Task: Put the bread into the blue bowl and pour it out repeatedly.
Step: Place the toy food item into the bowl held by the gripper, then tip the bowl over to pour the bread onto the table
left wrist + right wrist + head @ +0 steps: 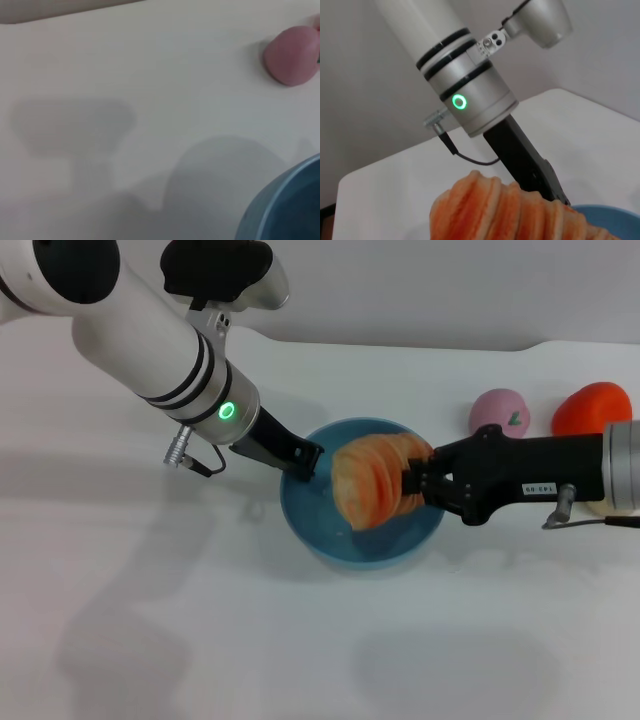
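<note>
The right gripper (412,483) is clamped on one end of the bread (372,478), holding it over the blue bowl (330,532) on the white table (150,640), while the left gripper (303,461) pinches the bowl's rim on the opposite side.

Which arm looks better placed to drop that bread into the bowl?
Probably the right. Its gripper is shut on the bread, held over the blue bowl. The left gripper is at the bowl's rim, apparently steadying it.
</note>
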`<state>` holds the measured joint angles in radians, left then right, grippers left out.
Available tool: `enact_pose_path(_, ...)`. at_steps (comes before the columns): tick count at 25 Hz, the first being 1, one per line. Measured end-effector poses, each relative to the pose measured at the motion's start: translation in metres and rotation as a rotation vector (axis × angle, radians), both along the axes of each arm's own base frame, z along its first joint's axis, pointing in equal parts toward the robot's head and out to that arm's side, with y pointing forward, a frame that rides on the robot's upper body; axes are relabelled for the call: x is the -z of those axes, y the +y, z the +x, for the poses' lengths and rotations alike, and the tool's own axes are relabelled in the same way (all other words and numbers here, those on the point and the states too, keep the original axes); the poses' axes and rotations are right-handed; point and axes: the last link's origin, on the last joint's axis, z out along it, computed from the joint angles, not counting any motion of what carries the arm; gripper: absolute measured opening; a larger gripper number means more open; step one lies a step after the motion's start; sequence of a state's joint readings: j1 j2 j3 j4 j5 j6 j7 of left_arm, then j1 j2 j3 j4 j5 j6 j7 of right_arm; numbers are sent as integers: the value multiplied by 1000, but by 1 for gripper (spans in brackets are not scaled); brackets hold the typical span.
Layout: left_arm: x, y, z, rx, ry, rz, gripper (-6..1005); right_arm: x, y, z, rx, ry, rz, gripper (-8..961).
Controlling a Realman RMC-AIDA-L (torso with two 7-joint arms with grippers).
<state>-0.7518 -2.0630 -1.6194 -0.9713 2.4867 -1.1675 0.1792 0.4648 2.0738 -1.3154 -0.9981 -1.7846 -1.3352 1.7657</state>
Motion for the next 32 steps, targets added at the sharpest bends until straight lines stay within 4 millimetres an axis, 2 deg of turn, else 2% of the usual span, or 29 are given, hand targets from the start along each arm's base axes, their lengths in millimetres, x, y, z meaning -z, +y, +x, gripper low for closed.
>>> enact_pose_path(5,3,-4,4,-4,-14,-31,12,2,5,4,13,-14,33,87)
enact_pose_path(11,6,-7,8,-6,-36,-46,11,5,6,2,14,-16,24,131)
enact_pose_path(16,5,-6,7,-4,-35,-42,12,7,4,-2,-11,-21,7,349)
enact_pose_path(18,5,-5,7,-3,-35,-38,12,3,5,-2,-11,-15,23,382)
enact_pose_path(22,5,-1,7,13,-35,-9,12,-20,13,3,39,45,111,447)
enact_pose_path(25,5,7,9,43,-49,43,11,-48,19,14,133,169,212,442)
enact_pose_path(28,12,11,15,102,-51,84,11,-74,19,34,221,248,307,438)
enact_pose_path(29,17,11,17,134,-44,92,11,-86,16,49,271,268,352,439)
enact_pose_path(30,19,11,18,151,-41,96,12,-86,16,49,271,268,352,440)
enact_pose_path(32,26,12,23,211,-34,117,12,-97,12,67,335,278,388,441)
